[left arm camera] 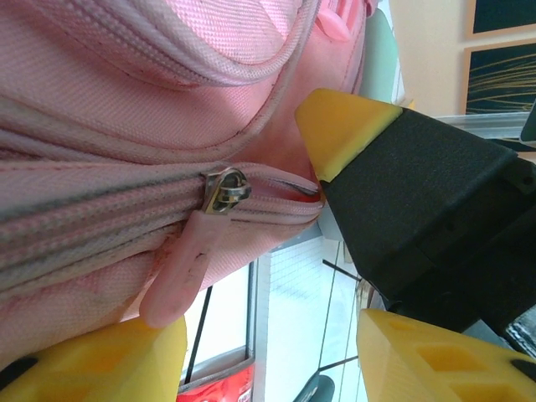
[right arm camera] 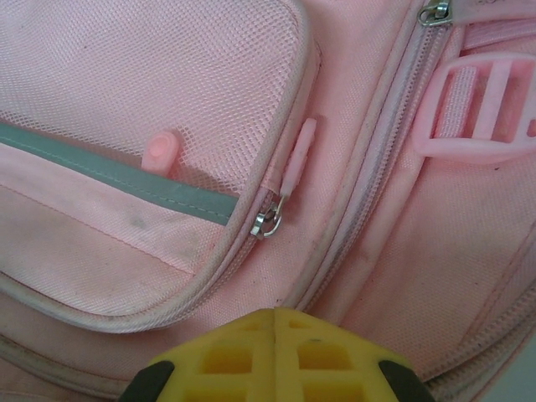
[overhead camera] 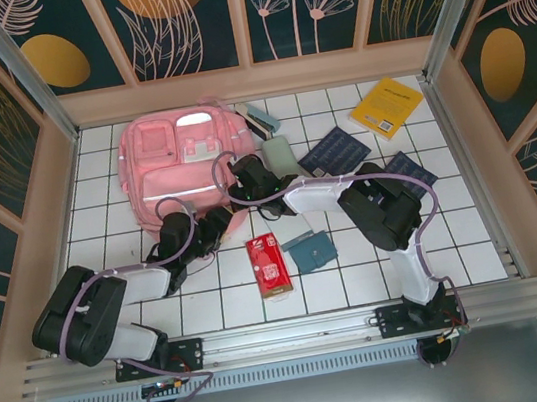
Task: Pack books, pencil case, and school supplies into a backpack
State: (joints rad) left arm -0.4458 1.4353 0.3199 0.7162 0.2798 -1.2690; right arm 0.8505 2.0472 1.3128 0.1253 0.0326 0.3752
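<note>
The left gripper (left arm camera: pixel 268 368) holds its yellow fingers (left arm camera: pixel 92 364) spread wide, with nothing pinched between them. Just above the gap a pink zip pull (left arm camera: pixel 180 276) hangs from a metal slider (left arm camera: pixel 224 191) on the backpack (left arm camera: pixel 100 100); its rounded end sits close by one finger (touching or not, I cannot tell). Below it a corner of the red packet (left arm camera: pixel 219 387) lies on the white tiles.

The right gripper (right arm camera: pixel 276 335) has its fingers pressed tight together, nothing visible between them. It hovers close over the backpack's front, facing a pocket slider (right arm camera: pixel 268 219) with a short pink tab, beside a grey reflective strip (right arm camera: pixel 126 177); a pink buckle (right arm camera: pixel 481 105) lies to the upper right.

Seen from above, the left gripper (overhead camera: pixel 216 224) is at the backpack's near edge and the right gripper (overhead camera: pixel 244 174) at its right side. The backpack (overhead camera: pixel 171 160) lies flat at the far left of the tiled table (overhead camera: pixel 475 231). The other things lie out on the tiles:
- the pencil case (overhead camera: pixel 280 154) is just right of the right gripper;
- the stapler (overhead camera: pixel 258 119) is by the backpack's far right corner;
- a navy book (overhead camera: pixel 334 151) is beside the pencil case;
- a second navy book (overhead camera: pixel 408 168) lies further right;
- the yellow book (overhead camera: pixel 386 106) is near the far right corner;
- the red packet (overhead camera: pixel 268 264) and the teal square (overhead camera: pixel 309 248) lie side by side, near the front between the arms.
</note>
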